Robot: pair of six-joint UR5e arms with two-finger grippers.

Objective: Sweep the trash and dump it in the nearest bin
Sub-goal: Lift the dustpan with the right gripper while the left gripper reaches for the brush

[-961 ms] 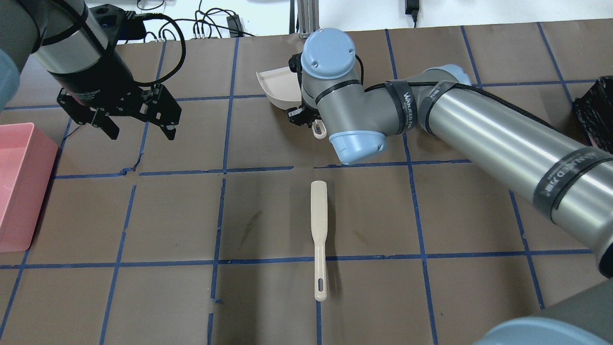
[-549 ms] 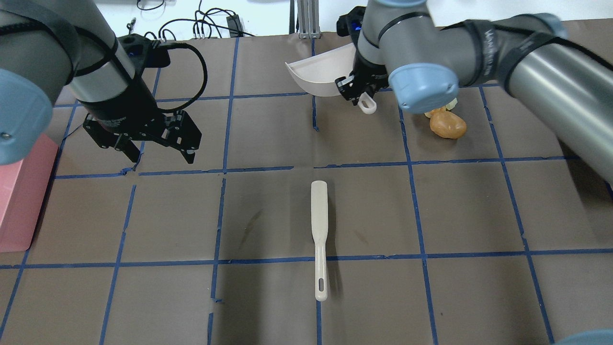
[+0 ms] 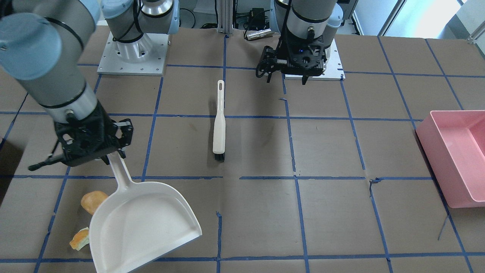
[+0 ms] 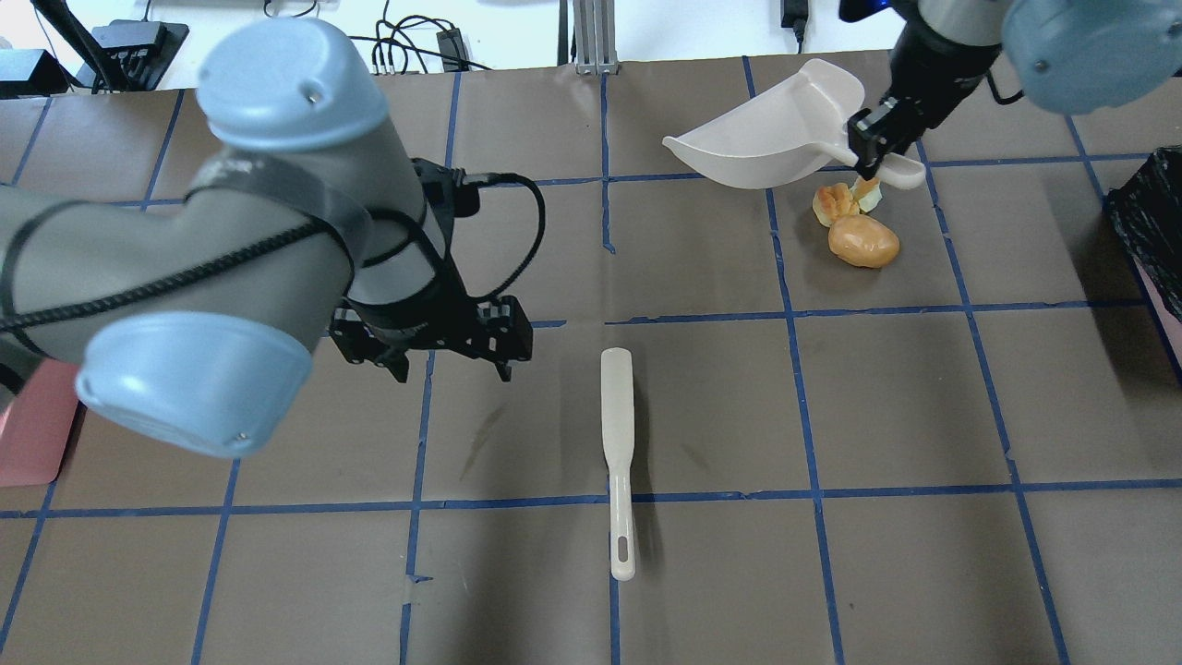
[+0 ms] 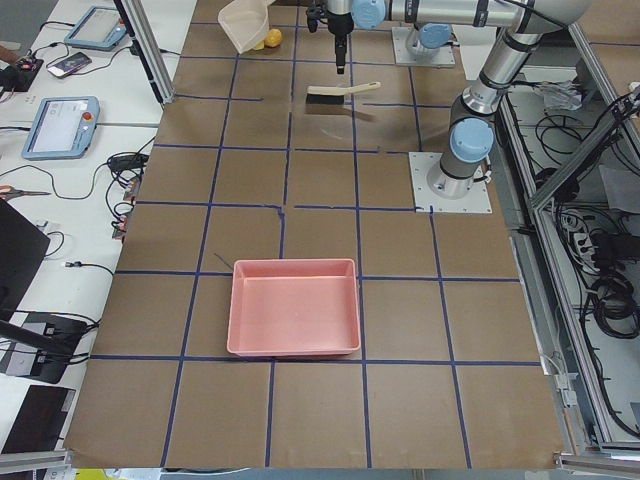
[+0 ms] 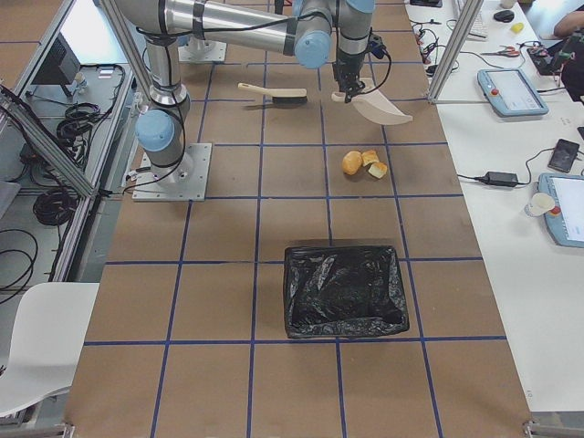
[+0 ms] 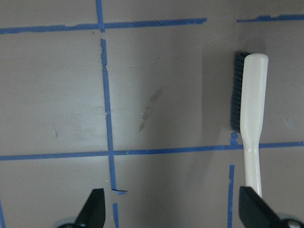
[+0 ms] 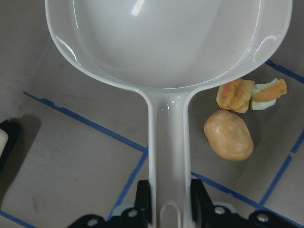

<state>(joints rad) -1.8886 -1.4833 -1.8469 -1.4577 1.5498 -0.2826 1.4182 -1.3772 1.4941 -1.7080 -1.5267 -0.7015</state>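
Bread-like and tan, the round bun (image 4: 863,240) and the two golden-orange torn chunks (image 4: 836,201) just beside it lie near the operators' edge of the brown papered bench (image 4: 923,397), toward its right end and short of the black-lined bin (image 4: 1150,222). Expect them to be light and soft, with the bun apt to roll. Don't pinch them; sweep gently, taking the cream long-handled brush (image 4: 617,434) by its slim handle. Your right gripper (image 8: 170,197) pinches the white plastic dustpan (image 4: 766,139) by its handle. The left gripper (image 4: 451,362) hangs just beside the brush, fingers (image 7: 92,209) spread. Half a second ago it hung nearer the left end, and the dustpan was nearer the bench's middle.
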